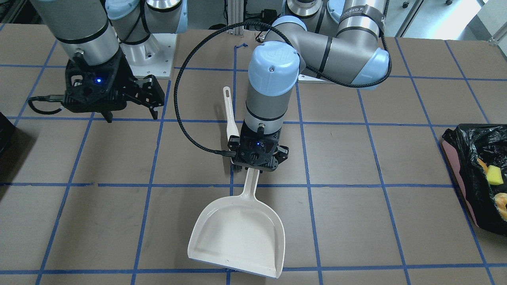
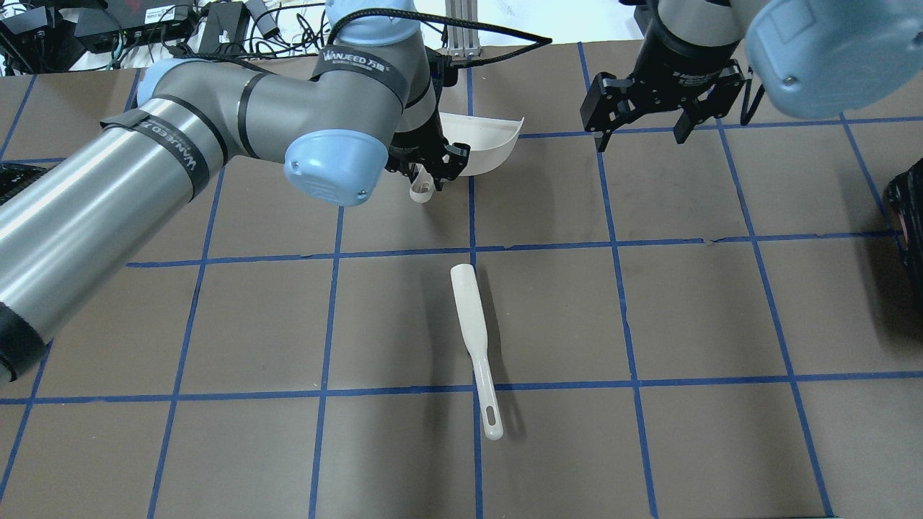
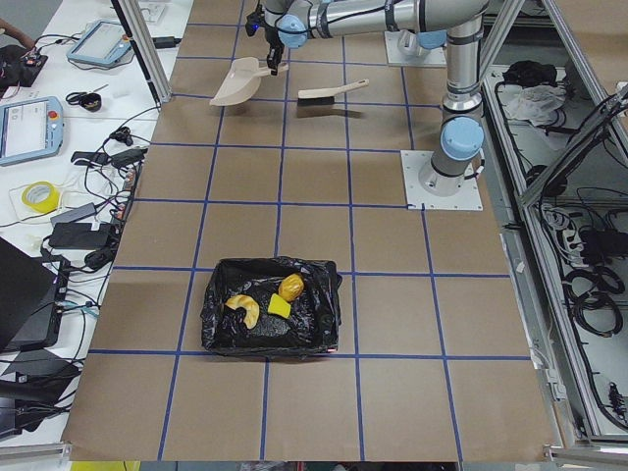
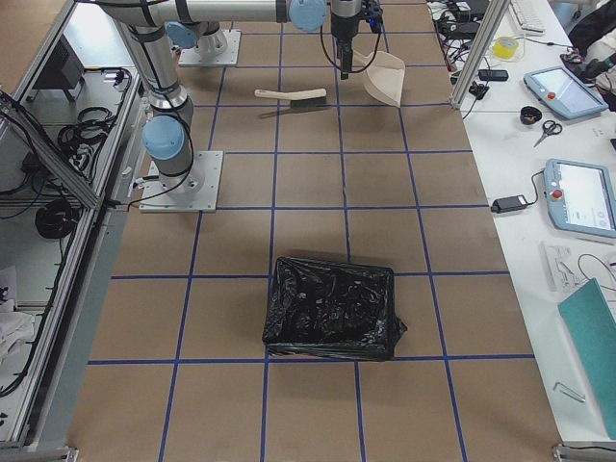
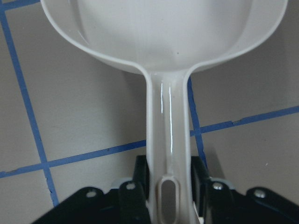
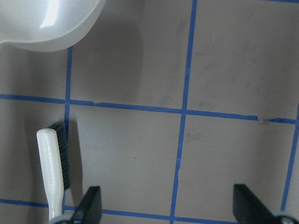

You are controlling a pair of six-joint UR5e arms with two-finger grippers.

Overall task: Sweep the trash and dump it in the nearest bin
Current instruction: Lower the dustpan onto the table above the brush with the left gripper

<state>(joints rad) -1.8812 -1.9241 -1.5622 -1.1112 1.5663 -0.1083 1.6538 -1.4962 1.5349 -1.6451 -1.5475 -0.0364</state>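
Trash [image 3: 279, 307] — in bin [image 3: 218, 329]; left jaws pinch empty dustpan [image 1: 237, 233] handle, right jaws spread — best lowered level onto surface [image 1: 356, 166] before release.

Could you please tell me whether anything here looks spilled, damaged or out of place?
Nothing stands out. The trash lies inside the bin, the left end effector grips the empty dustpan by its handle, and the brush lies flat on the table.

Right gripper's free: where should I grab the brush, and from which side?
Take the brush by its narrow handle, coming straight down, jaws across its width. It lies flat on the table, handle apart from the dustpan held by the left gripper.
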